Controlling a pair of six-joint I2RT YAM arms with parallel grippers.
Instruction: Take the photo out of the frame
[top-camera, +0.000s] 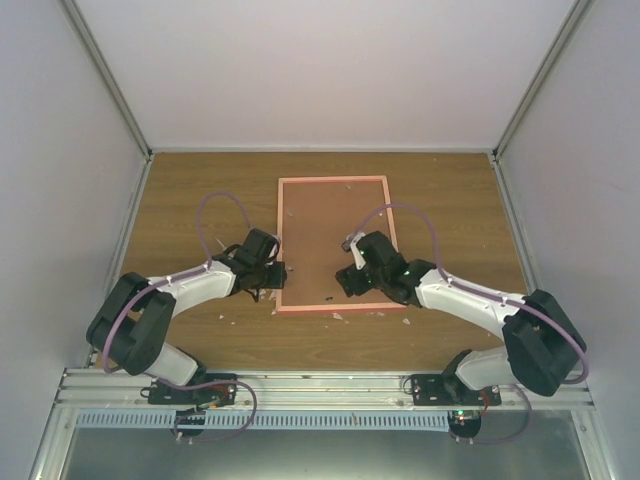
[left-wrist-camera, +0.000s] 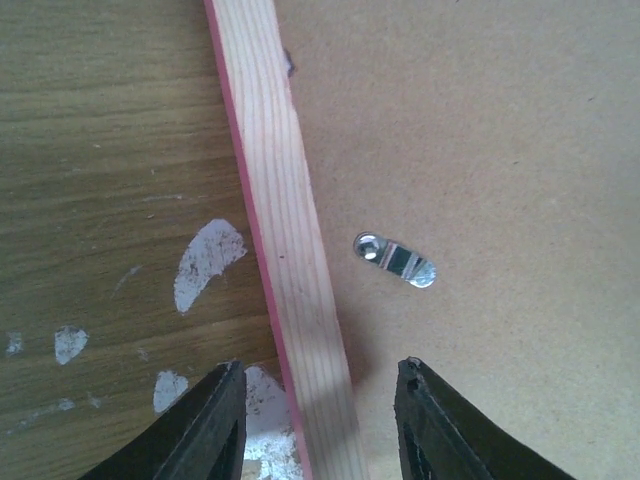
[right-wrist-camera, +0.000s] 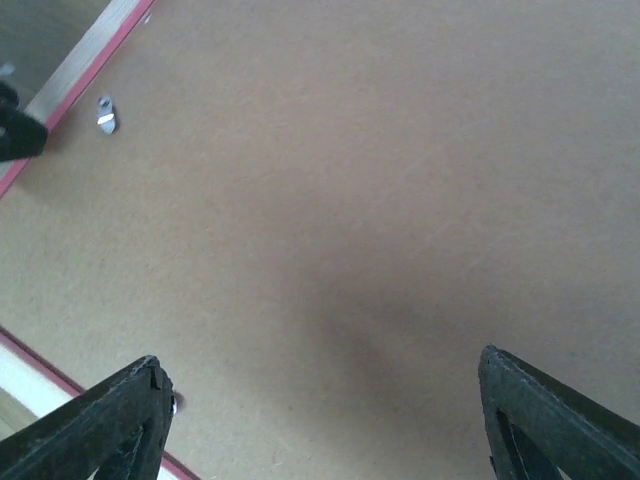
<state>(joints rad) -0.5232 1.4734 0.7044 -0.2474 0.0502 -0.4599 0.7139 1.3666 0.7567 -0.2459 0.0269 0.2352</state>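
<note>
Sensibly, the left gripper (left-wrist-camera: 320, 368), open astride a rail of the face-down frame (left-wrist-camera: 285, 220), should close on that rail to hold the frame, while the right gripper (right-wrist-camera: 320, 355) hangs open above the backing (right-wrist-camera: 350, 180), the photo hidden beneath.

Beneath me: brown wood-grain tabletop (top-camera: 200, 180), matte. In my left wrist view, white chipped patches (left-wrist-camera: 208, 262) in its surface: one large crescent, smaller ones nearer me. From top view I see small white flecks (top-camera: 222, 318) scattered toward near edge. Plain white walls (top-camera: 330, 70) on three sides, grey metal posts (top-camera: 108, 75) at far corners. Aluminium rail (top-camera: 330, 385) along near edge; grey metal sheet (top-camera: 330, 455) past it.
</note>
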